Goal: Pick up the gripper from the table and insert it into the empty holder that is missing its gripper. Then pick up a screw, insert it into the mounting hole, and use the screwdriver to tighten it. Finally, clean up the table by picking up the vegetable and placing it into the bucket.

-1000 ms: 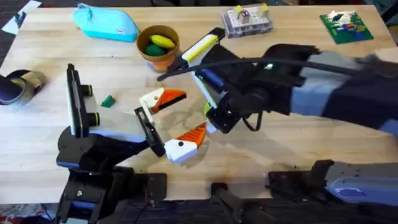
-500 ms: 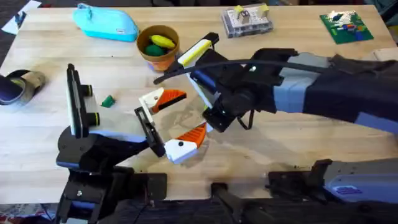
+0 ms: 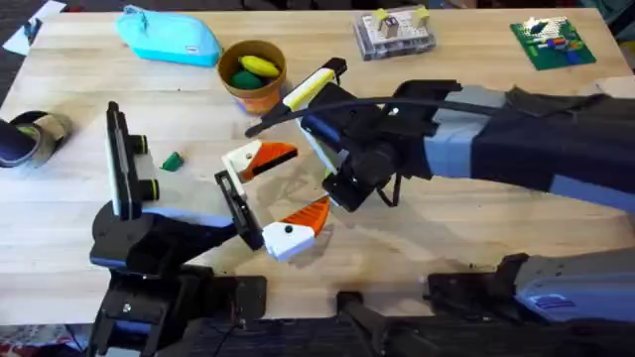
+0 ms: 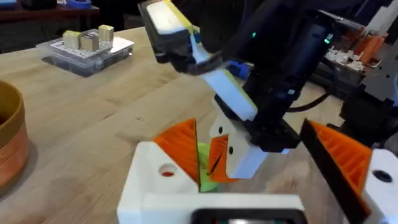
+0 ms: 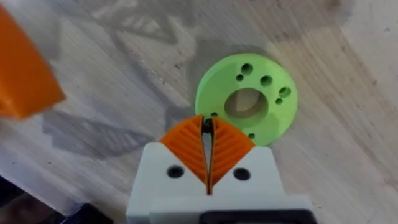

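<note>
The right arm (image 3: 496,149) reaches across the middle of the table (image 3: 89,228) and hides the wood beneath it. The right gripper (image 5: 208,146) pinches something dark and thin between its orange pads; it is too small to identify. A green disc (image 5: 245,102) lies partly hidden behind those pads. In the bucket (image 3: 253,74) a yellow piece and a green piece sit too small to name. A dark object (image 3: 25,139) at the far left is cut off by the edge. A blurred orange shape (image 5: 22,74) is cut off in the right wrist view.
</note>
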